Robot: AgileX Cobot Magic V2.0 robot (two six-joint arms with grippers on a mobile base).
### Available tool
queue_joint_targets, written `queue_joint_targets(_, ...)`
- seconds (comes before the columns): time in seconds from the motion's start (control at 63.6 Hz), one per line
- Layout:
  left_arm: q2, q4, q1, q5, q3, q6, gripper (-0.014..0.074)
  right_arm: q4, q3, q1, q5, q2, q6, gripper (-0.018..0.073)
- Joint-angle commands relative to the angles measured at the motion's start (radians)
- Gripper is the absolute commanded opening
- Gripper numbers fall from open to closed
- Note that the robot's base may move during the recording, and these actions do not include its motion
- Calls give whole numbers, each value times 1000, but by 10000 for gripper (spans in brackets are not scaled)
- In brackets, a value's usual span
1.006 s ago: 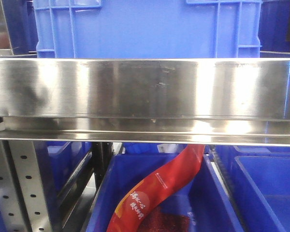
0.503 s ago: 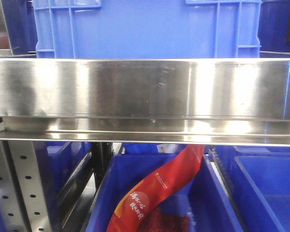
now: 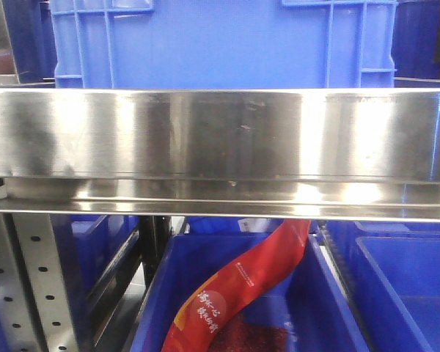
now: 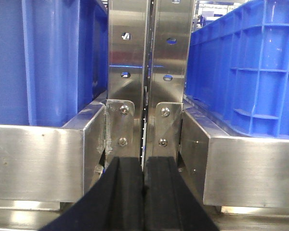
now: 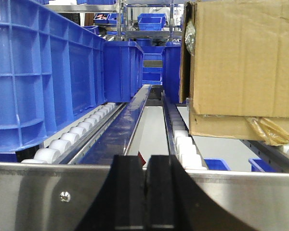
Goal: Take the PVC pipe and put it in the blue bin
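While both pairs of black rubber-padded fingers sit pressed together with nothing between them, no grasp is under way. The left gripper points at the seam between two perforated stainless steel uprights, with a ribbed blue plastic crate on the rail to its right. The right gripper looks over a steel rail along a roller conveyor lane, blue crates on one side and a brown cardboard box on the other.

No white curved PVC pipe shows in any view, so where it lies cannot be told. The step in hand is judged to be the search: it would go best by pulling the wrists back from the racking, spreading the fingers before any approach, and checking the bins below.

From the front, under the brushed steel shelf beam, a red packet lies in a lower blue bin. Its pale lettering looks Chinese but is too small to read.
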Motion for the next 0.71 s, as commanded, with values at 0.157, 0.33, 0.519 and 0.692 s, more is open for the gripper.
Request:
queue_joint_targets(0.157, -5, 0, -6, -20, -3, -2, -111, -10, -1, 2, -22, -3, 0, -168)
queue_joint_targets(0.33, -5, 0, -6, -20, -3, -2, -111, -10, -1, 2, -22, -3, 0, -168)
queue_joint_targets(0.519, -5, 0, -6, -20, -3, -2, -111, -10, -1, 2, -22, -3, 0, -168)
queue_joint_targets(0.692, -5, 0, -6, -20, -3, -2, -111, -10, -1, 2, -22, -3, 0, -168)
